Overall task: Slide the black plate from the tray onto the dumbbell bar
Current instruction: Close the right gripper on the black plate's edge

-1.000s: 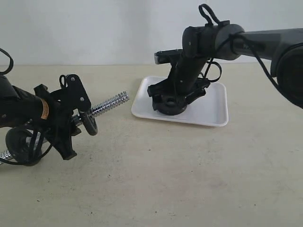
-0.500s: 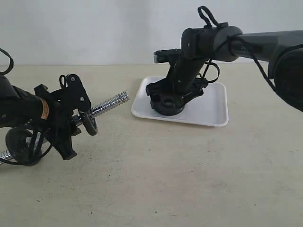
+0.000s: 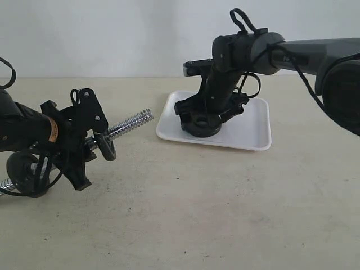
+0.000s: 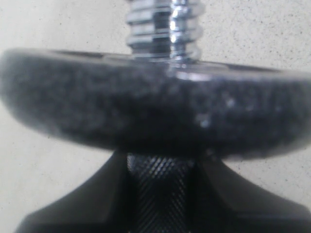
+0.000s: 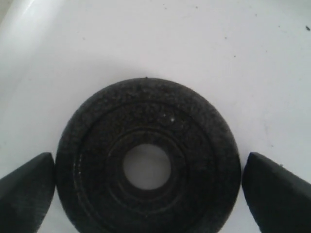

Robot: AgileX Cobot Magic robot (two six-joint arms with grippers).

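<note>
Since the earlier frames the right arm shifts a little toward the left of the exterior view. Its right gripper (image 3: 201, 120) settles more squarely over the black plate (image 3: 203, 131). Nothing else in the scene moves.

Right gripper: jaws spread wide, one fingertip on each side of the plate. In the right wrist view the black plate (image 5: 148, 109) sits centred between the pads. One pad looks to be just at the rim and the other stands slightly off it. No grip yet.

The plate lies flat on the tray (image 3: 250, 128), hub ring up, in the tray's left half as the exterior view shows it.

Left gripper (image 3: 84, 146): clamped on the dumbbell bar (image 3: 130, 122), held clear of the table (image 3: 197, 219). The free threaded end tilts up toward the tray but remains well apart from it. One disc (image 3: 106, 148) is already on the bar just beside the left fingers. It fills the left wrist view, with thread showing past it. A second disc (image 3: 21, 171) sits at the bar's far end.

Judgement: the shift reads as final alignment before the grasp. Next step is closing on the rim, then lifting. Risk: the plate is low and flat, so the pads may skid over its rim.
</note>
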